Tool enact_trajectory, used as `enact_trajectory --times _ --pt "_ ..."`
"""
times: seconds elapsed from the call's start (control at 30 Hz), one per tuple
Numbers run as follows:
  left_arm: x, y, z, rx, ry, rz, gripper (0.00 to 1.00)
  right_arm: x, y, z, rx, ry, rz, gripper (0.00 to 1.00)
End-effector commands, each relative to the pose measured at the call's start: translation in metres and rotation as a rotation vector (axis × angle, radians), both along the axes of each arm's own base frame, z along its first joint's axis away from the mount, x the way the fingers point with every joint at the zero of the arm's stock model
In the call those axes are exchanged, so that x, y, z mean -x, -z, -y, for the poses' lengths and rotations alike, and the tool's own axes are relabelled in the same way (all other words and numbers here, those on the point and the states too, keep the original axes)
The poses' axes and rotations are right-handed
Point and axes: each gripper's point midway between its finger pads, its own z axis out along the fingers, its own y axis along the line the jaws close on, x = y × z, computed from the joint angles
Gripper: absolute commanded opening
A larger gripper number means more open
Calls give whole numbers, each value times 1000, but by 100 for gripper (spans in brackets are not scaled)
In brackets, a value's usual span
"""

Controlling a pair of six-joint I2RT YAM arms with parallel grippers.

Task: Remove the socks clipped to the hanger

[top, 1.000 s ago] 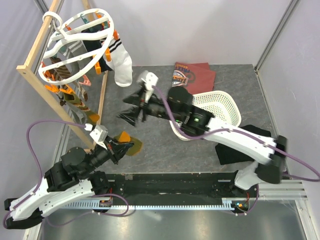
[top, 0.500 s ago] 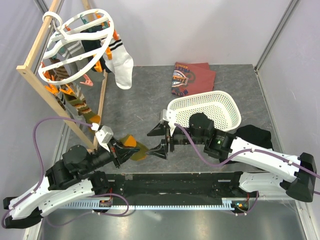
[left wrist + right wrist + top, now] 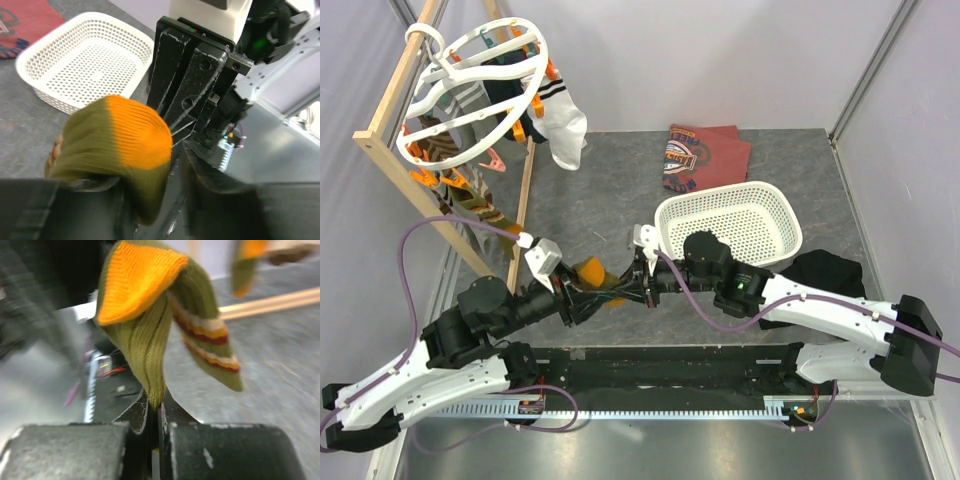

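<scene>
The right pincer [image 3: 156,426] is pressed together on an edge of the sock [image 3: 145,320]; whether the left pincer [image 3: 582,293] grips it too, I cannot tell. The sock is held between them above the table [image 3: 590,190]. It looks light and limp, best pinched at a fold. The basket [image 3: 782,215] nearby is empty. Other socks [image 3: 563,125] are clipped to the hanger [image 3: 470,90].

Left claw [image 3: 155,210] tips hidden by olive sock [image 3: 117,145], right wrist backdrop blurred, black cloth [image 3: 823,267] partly behind right arm [image 3: 820,308]
</scene>
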Motion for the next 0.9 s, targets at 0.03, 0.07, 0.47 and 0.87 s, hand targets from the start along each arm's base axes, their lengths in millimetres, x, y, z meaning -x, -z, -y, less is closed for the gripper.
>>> enact_trajectory --times 0.03,0.07,0.47,0.87 --pt "-17 -26 -8 64 -103 43 87 -80 -13 32 -13 474 38 0" --pt "-18 -25 -11 65 -119 45 90 -92 -11 41 -6 548 32 0" --pt "-60 46 -52 -91 -469 -57 98 -189 -13 215 185 1375 24 0" --pt "-86 69 -102 -201 -804 -94 99 -227 28 283 398 1604 -8 0"
